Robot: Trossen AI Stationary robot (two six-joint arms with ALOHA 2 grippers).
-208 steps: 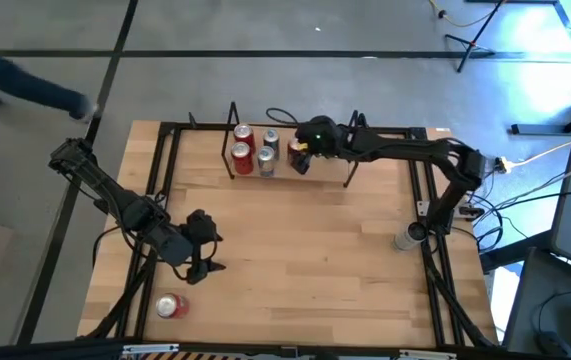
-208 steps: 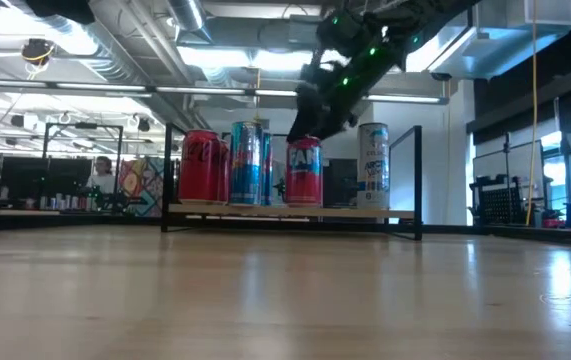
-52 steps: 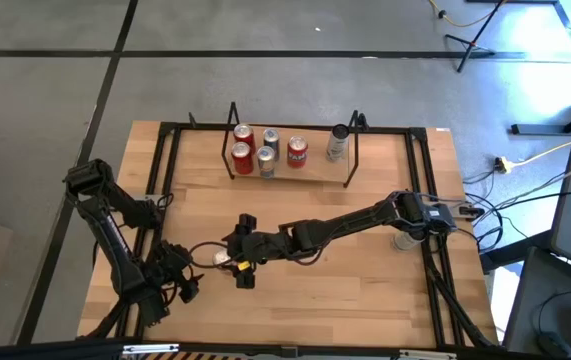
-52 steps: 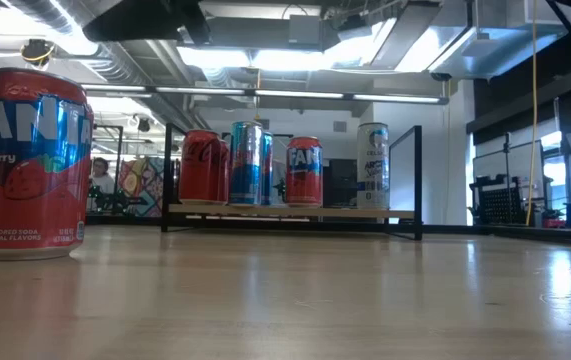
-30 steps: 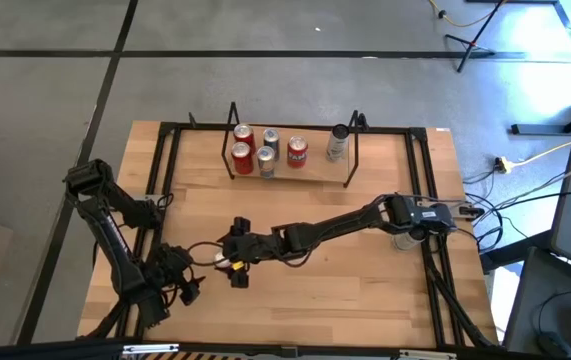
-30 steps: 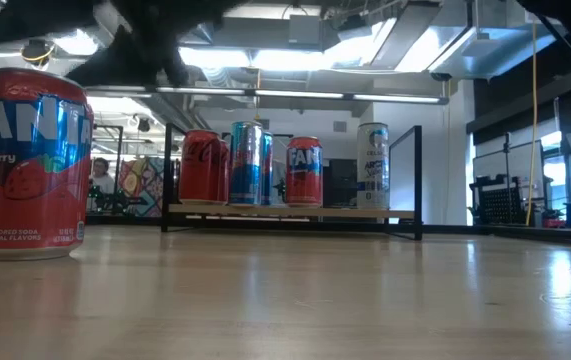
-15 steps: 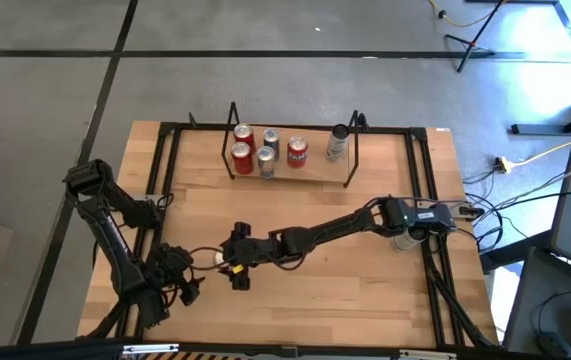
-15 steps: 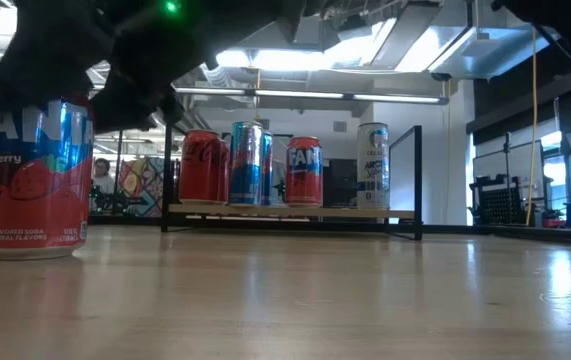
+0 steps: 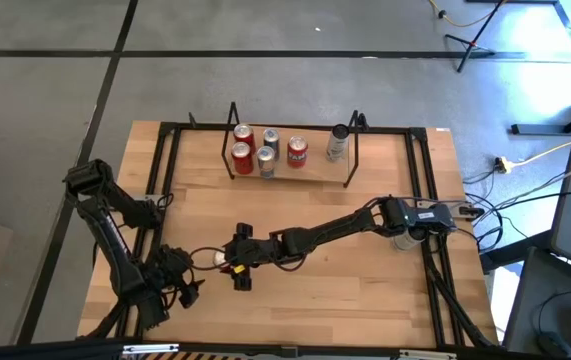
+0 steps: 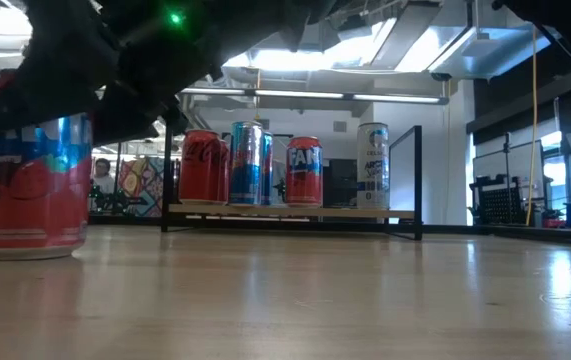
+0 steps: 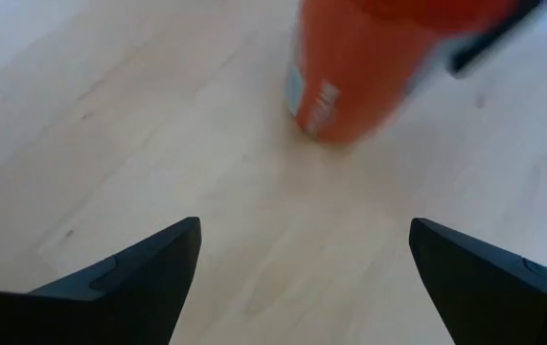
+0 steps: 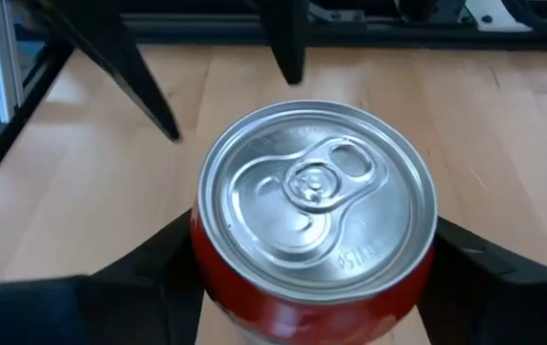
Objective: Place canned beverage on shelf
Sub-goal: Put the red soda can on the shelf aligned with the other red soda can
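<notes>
A red Fanta can [image 12: 316, 206] stands upright on the wood table left of centre; it also shows in the high view [image 9: 224, 259] and the low view [image 10: 25, 200]. My right gripper [image 12: 316, 254] has come down over the can's top, one finger on each side of it. My left gripper [image 11: 302, 240] is open and empty near the table's near left corner [image 9: 180, 290], with the can [image 11: 369, 67] a short way ahead of it. The shelf [image 9: 315, 176] stands at the far edge and holds several upright cans [image 10: 250, 165]. My right gripper holds the can's upper wall [image 12: 201, 254] between its two fingers [image 12: 148, 268], one on each opposite side just below the rim. The fingers come in from the side at a slant. The can stands upright with its base [image 10: 25, 250] on the table.
Black frame rails [image 9: 420, 200] run along the table's edges. A grey cylinder [image 9: 405, 240] stands by the right arm's base. Bare wood lies between the can and the shelf [image 10: 295, 212].
My right gripper has come down from above the Fanta can until its fingers stand around the can's upper part, and it now covers the top of the label in the low view. The can stays upright on the table.
</notes>
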